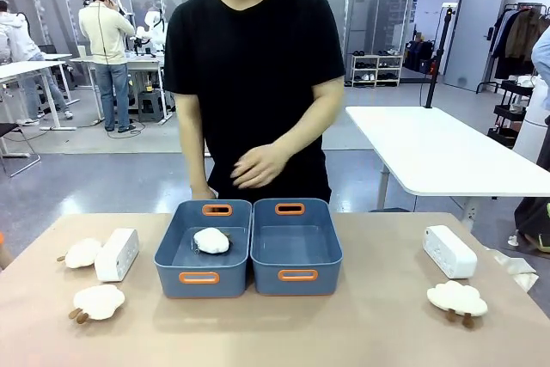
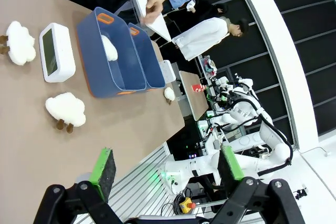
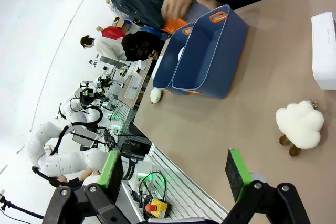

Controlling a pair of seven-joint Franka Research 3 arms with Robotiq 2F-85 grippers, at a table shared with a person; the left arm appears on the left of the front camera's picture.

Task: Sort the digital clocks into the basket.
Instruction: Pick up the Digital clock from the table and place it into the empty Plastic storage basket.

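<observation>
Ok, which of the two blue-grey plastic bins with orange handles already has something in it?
The bin on the robot's left: a white fluffy cloud-shaped item lies inside it, while the right-hand bin holds nothing.

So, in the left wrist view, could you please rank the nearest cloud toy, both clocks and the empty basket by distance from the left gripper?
1. Cloud toy, just ahead of the left gripper.
2. Clock, on the left beyond that toy.
3. Empty basket, mid-table.
4. Second clock, far right side.
</observation>
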